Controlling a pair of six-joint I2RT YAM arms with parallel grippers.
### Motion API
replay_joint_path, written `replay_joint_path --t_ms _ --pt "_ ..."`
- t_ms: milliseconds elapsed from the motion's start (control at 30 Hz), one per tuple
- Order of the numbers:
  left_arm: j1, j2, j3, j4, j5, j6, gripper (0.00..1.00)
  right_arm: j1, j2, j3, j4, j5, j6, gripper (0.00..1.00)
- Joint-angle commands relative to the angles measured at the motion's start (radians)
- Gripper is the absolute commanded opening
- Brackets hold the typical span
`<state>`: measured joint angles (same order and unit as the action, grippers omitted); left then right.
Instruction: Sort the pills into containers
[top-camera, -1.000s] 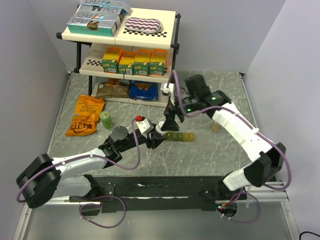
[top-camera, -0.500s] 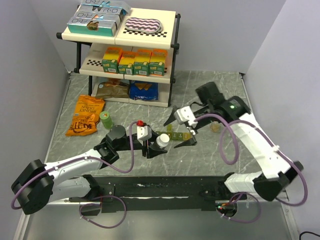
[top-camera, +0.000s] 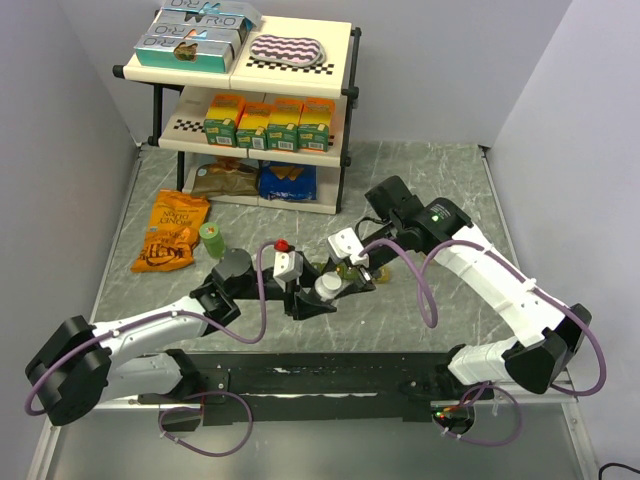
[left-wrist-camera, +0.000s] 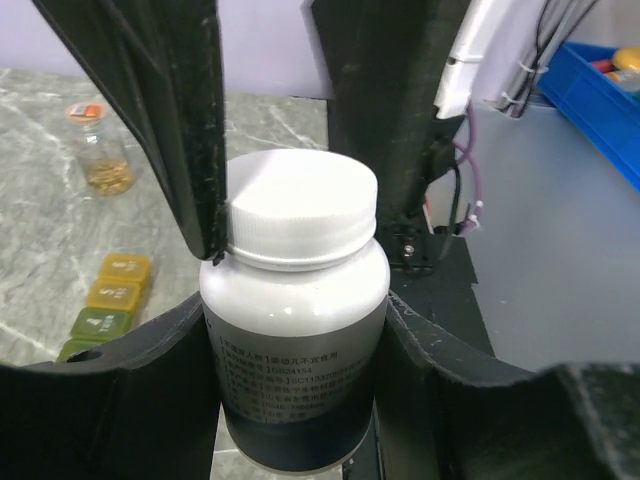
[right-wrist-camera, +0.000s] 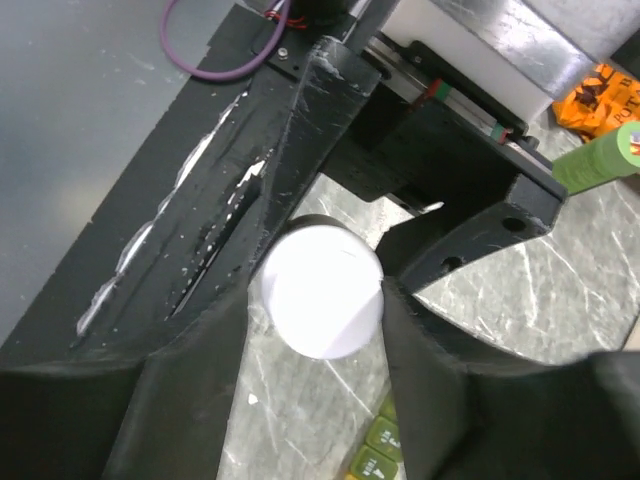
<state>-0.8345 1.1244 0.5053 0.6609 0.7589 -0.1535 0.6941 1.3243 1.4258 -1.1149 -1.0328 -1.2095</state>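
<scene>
A grey marbled table (top-camera: 450, 180) fills the scene, with a three-tier shelf (top-camera: 250, 100) of boxed goods along its far edge. Near the left edge lie an orange snack bag (top-camera: 170, 232) and, just beside it, a small green tube (top-camera: 212, 240).

From the near left corner the left arm stretches toward the middle of the table. The left gripper (top-camera: 322, 296) is clasped around the body of a white pill bottle (left-wrist-camera: 295, 350), a finger pressed on either side, holding it upright. The bottle's base is clear of the table.

The right arm curves in from the near right corner. The right gripper (right-wrist-camera: 320, 300) comes down over the bottle from above, and its two fingers are closing on opposite sides of the white cap (right-wrist-camera: 320, 285), which is on the bottle.

The containers (left-wrist-camera: 110, 300), a strip of small boxes shading from green to yellow, lie flat around the middle of the table, just beside the bottle and largely hidden under the two grippers from overhead. A little glass jar (left-wrist-camera: 100, 160) with yellowish contents stands beyond the strip's yellow end.
</scene>
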Motion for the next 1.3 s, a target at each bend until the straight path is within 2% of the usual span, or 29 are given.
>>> replay_joint_path --t_ms 0,33,167,300,333,367,400,433,467,567,600,700,733,767,800,900,1000,1100,1167,1200,1233,1267 --pt "0.003 -0.006 0.036 0.075 0.005 -0.012 0.01 0.004 0.012 0.025 0.009 -0.007 0.028 0.54" --pt "0.003 -0.011 0.036 0.072 -0.006 -0.011 0.01 0.004 0.013 0.027 0.009 -0.009 0.036 0.49" --pt "0.000 -0.038 0.030 0.080 -0.111 -0.001 0.01 0.007 0.035 0.018 0.061 0.002 0.145 0.41" --pt "-0.021 -0.093 0.013 0.130 -0.350 0.006 0.01 0.007 0.079 0.016 0.171 0.097 0.459 0.34" --pt "-0.031 -0.100 0.009 0.150 -0.469 0.005 0.01 0.007 0.090 0.010 0.217 0.134 0.529 0.34" --pt "-0.052 -0.101 0.007 0.167 -0.531 0.002 0.01 0.007 0.090 -0.023 0.266 0.178 0.677 0.34" --pt "-0.063 -0.092 0.004 0.207 -0.584 -0.001 0.01 0.007 0.090 -0.043 0.359 0.286 0.742 0.34" --pt "-0.087 -0.083 0.007 0.224 -0.693 -0.004 0.01 0.007 0.092 -0.060 0.398 0.333 0.807 0.34" --pt "-0.095 -0.071 0.010 0.241 -0.726 -0.006 0.01 0.005 0.093 -0.085 0.426 0.376 0.893 0.34" --pt "-0.118 -0.002 0.044 0.278 -0.756 -0.015 0.01 0.005 0.107 -0.102 0.461 0.412 0.948 0.35" --pt "-0.121 0.027 0.058 0.279 -0.750 -0.017 0.01 0.005 0.107 -0.100 0.464 0.412 0.952 0.39" --pt "-0.123 0.057 0.059 0.296 -0.702 -0.026 0.01 -0.001 0.101 -0.077 0.438 0.376 0.920 0.49" --pt "-0.123 0.058 0.056 0.284 -0.693 -0.029 0.01 -0.004 0.081 -0.071 0.429 0.352 0.904 0.60" --pt "-0.121 0.057 0.052 0.273 -0.667 -0.027 0.01 -0.010 0.069 -0.059 0.423 0.335 0.875 0.66" --pt "-0.120 0.051 0.045 0.261 -0.652 -0.027 0.01 -0.022 0.053 -0.053 0.418 0.318 0.861 0.78" --pt "-0.117 0.035 0.029 0.221 -0.574 -0.026 0.01 -0.045 0.000 -0.021 0.392 0.255 0.802 0.93" --pt "-0.106 0.014 0.010 0.187 -0.491 -0.031 0.01 -0.080 -0.043 0.013 0.365 0.185 0.746 0.99" --pt "-0.091 -0.011 -0.008 0.161 -0.390 -0.043 0.01 -0.108 -0.080 0.062 0.291 0.087 0.655 1.00" --pt "-0.071 -0.021 -0.014 0.148 -0.328 -0.049 0.01 -0.111 -0.092 0.093 0.192 0.034 0.495 1.00" --pt "-0.051 -0.025 -0.013 0.126 -0.206 -0.053 0.01 -0.111 -0.120 0.085 0.082 -0.078 0.185 1.00" --pt "-0.045 -0.023 -0.005 0.100 -0.158 -0.055 0.01 -0.114 -0.141 0.072 -0.031 -0.134 0.071 1.00" --pt "-0.035 -0.025 0.001 0.086 -0.088 -0.049 0.01 -0.110 -0.149 0.055 -0.052 -0.150 -0.053 1.00"
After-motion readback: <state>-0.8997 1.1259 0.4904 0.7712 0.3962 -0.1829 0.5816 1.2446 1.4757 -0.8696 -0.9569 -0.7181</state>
